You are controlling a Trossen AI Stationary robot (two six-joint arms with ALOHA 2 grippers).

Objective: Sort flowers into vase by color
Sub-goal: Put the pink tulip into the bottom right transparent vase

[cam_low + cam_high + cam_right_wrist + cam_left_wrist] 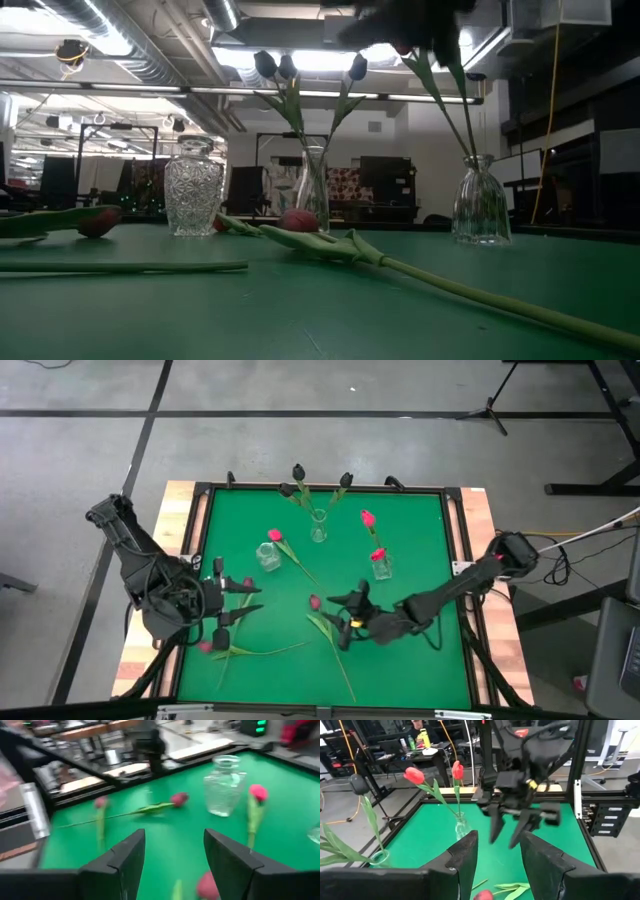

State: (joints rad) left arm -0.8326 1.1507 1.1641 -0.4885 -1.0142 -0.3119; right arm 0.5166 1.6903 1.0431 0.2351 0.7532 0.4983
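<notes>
High view shows both grippers spread and empty, the right gripper [345,622] hovering over a loose flower [315,603] mid-table while the left gripper [232,603] waits at the left, so the pickup step is under way and calls for a descent onto the stem.

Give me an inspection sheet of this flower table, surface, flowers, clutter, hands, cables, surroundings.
Surface: green mat, wood border.
Job's things: dark flowers in rear vase; red flowers in right vase; cut-glass vase with a pink flower beside it; loose flowers lie flat.
Clutter: nothing seen.
Hands: left hand open over left side; right hand open near centre, both empty.
Cables: along the right arm.
Surroundings: tripod, desks.
</notes>
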